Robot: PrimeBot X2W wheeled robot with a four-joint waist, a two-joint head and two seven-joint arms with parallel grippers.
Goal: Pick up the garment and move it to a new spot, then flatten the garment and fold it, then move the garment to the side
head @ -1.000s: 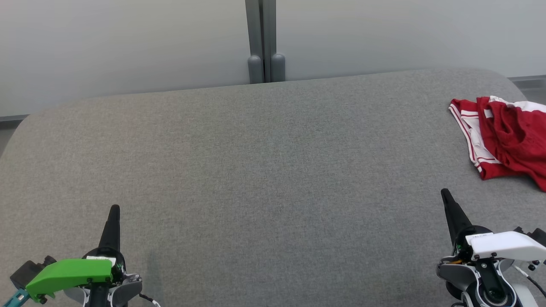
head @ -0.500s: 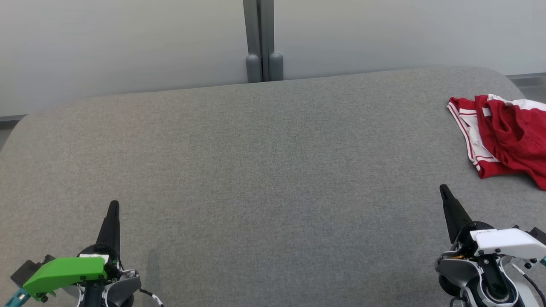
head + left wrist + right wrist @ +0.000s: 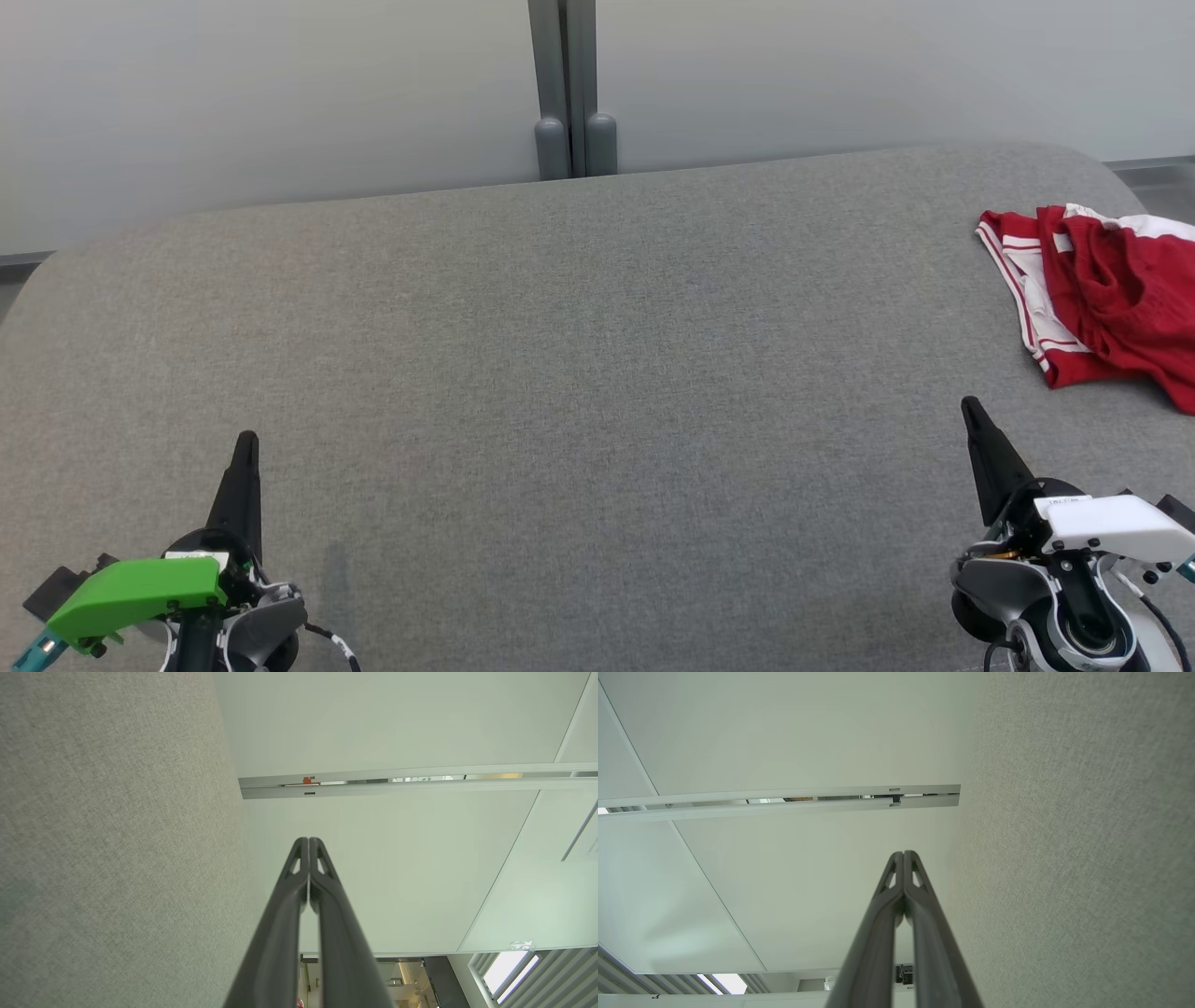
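Observation:
The garment (image 3: pixel 1106 299) is a crumpled red piece with white trim and stripes, lying at the far right of the grey fabric surface (image 3: pixel 579 373) and cut off by the head view's right edge. My right gripper (image 3: pixel 971 411) is shut and empty, below and to the left of the garment, well apart from it. Far across the surface at the lower left, my left gripper (image 3: pixel 247 441) is also shut with nothing in it. Each wrist view shows its own fingertips pressed together, the left gripper (image 3: pixel 309 840) and the right gripper (image 3: pixel 903 853) against the pale wall.
A pale wall with a grey vertical post (image 3: pixel 563 89) stands behind the surface's rounded far edge. Bare grey fabric stretches between the two grippers and up to the back edge.
The head camera has shifted a little, so the whole picture slid slightly left. Both grippers stand a bit higher in the view. The garment has not moved on the surface.

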